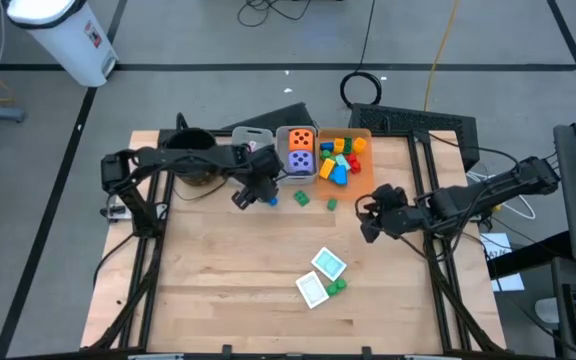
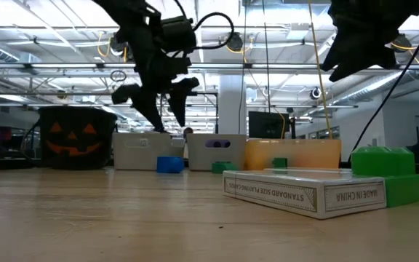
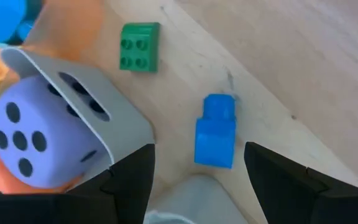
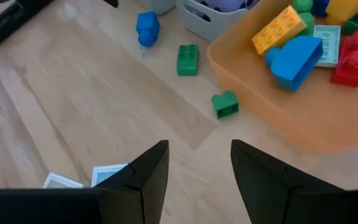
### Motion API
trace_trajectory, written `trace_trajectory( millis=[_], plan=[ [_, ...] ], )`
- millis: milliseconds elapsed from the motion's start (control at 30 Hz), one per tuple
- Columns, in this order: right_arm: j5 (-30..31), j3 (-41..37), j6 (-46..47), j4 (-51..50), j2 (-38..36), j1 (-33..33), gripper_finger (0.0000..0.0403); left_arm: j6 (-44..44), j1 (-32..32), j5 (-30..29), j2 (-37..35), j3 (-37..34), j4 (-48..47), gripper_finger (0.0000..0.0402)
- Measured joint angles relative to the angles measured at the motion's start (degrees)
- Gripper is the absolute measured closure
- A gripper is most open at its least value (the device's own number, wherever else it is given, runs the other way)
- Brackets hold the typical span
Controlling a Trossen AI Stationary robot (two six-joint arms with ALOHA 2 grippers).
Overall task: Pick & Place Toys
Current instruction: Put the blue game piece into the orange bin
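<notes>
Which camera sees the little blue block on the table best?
The left wrist view: the blue block is near its middle, lying between the left hand's open fingers. High, low and right wrist views show it only small, near the grey bin.

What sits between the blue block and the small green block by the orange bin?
One larger green block lies on bare wood between the blue block and the small green block beside the orange bin; the right wrist view shows it best.
</notes>
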Motion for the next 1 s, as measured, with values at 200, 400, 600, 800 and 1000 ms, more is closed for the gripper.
trace_trajectory(
  millis=[200,400,600,800,1000],
  plan=[
    [-0.40,0.00,0.98,0.83,0.96,0.02,0.0239,2.23,-0.79,1.12,0.08,-2.65,2.26,0.0147],
    [-0.36,0.00,0.05,0.80,0.91,0.02,0.0239,1.11,-0.87,3.10,0.67,-2.90,2.56,0.0147],
    [-0.43,0.00,-0.72,0.16,0.90,0.04,0.0239,0.44,-0.64,1.23,4.86,-2.90,2.67,0.0147],
    [-0.48,0.00,-2.24,-0.63,0.92,0.04,0.0239,-0.83,0.38,0.76,6.16,-1.94,4.30,0.0147],
    [-0.48,0.00,-4.27,-1.69,0.92,0.04,0.0239,-2.40,2.39,1.58,6.16,-1.92,4.47,0.0147]
  ],
)
